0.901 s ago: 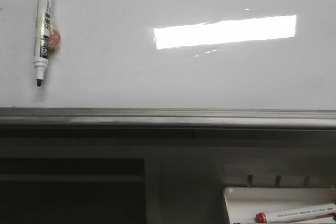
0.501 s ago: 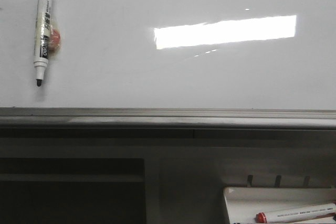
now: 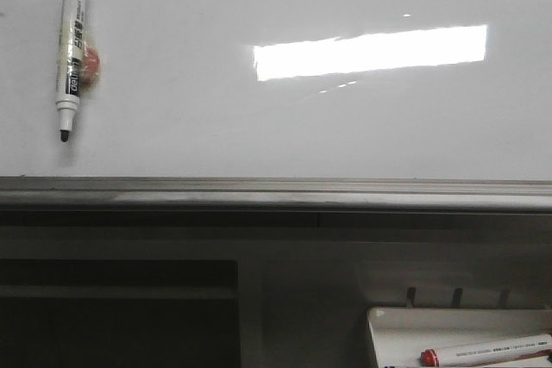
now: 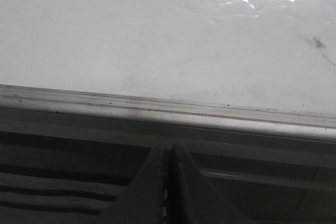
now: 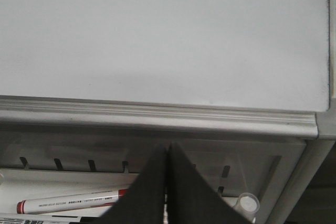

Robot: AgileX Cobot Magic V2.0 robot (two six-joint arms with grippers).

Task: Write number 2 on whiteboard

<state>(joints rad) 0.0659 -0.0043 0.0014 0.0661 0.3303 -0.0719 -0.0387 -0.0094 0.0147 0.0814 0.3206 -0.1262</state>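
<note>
The whiteboard [image 3: 259, 127] fills the upper half of the front view, glossy white with a grey metal rim [image 3: 276, 189] along its near edge. No number 2 is in view on it. A black-capped white marker [image 3: 71, 49] lies on the board at the far left, tip toward the rim, with a small red thing beside it. My left gripper [image 4: 168, 148] is shut and empty, just short of the rim, below the whiteboard [image 4: 131, 35]. My right gripper [image 5: 167, 148] is also shut and empty, below the rim near the board's right corner [image 5: 320, 124]. Neither gripper shows in the front view.
A small white tray [image 3: 388, 325] sits below the board at the front right, holding a red-capped marker [image 3: 487, 352]. That red-capped marker [image 5: 68, 203] and a small clear cylinder [image 5: 248, 203] lie under my right gripper. A bright light reflection [image 3: 371, 51] crosses the board.
</note>
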